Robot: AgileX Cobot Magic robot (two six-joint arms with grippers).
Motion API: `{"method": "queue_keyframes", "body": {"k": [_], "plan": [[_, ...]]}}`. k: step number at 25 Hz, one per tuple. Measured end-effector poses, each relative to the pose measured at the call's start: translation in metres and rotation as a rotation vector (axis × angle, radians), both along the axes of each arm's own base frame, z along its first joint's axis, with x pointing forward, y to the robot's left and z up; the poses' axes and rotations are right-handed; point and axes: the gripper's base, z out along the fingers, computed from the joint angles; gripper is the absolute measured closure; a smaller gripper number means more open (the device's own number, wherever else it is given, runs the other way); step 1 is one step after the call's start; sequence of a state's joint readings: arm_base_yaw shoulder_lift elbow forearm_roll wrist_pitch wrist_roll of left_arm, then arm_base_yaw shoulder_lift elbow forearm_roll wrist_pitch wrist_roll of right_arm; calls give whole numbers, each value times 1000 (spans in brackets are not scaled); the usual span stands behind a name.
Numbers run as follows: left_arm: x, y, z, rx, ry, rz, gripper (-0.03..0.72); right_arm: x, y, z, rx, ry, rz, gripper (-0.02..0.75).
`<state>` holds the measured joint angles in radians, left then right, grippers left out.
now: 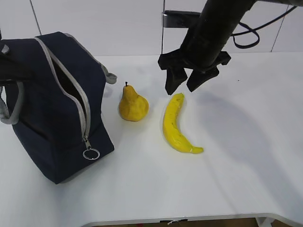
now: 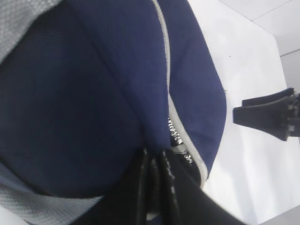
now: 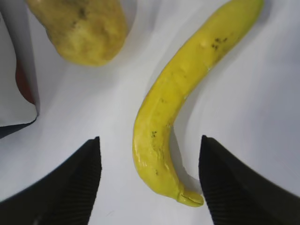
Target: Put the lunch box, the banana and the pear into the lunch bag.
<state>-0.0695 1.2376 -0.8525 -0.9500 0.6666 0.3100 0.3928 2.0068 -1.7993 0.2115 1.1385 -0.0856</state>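
On the white worktop the lunch bag stands at the left, its zipper undone and its mouth gaping. The left pincer is clenched on the navy fabric beside the zipper, apparently pinching the edge of the opening, though the close view blurs this. The pear stands upright just right of the bag, and the banana lies beside it. The right pincer hovers released over the banana's far end, one finger on each side. The lunch box is not visible.
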Motion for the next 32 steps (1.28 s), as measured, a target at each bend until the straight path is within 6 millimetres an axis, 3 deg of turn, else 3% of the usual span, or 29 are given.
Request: {"method": "queue_keyframes", "body": {"k": [6, 18, 28, 32], "plan": [[0, 0, 0, 0, 0, 0, 685, -4, 1, -24, 30, 52, -70, 202], [0, 0, 0, 0, 1, -1, 685, -17, 0, -56, 50, 125, -74, 199], [0, 0, 0, 1, 0, -2, 685, -11, 5, -56, 116, 50, -75, 197], [0, 0, 0, 1, 0, -2, 685, -8, 6, -66, 110, 67, -79, 197]]}}
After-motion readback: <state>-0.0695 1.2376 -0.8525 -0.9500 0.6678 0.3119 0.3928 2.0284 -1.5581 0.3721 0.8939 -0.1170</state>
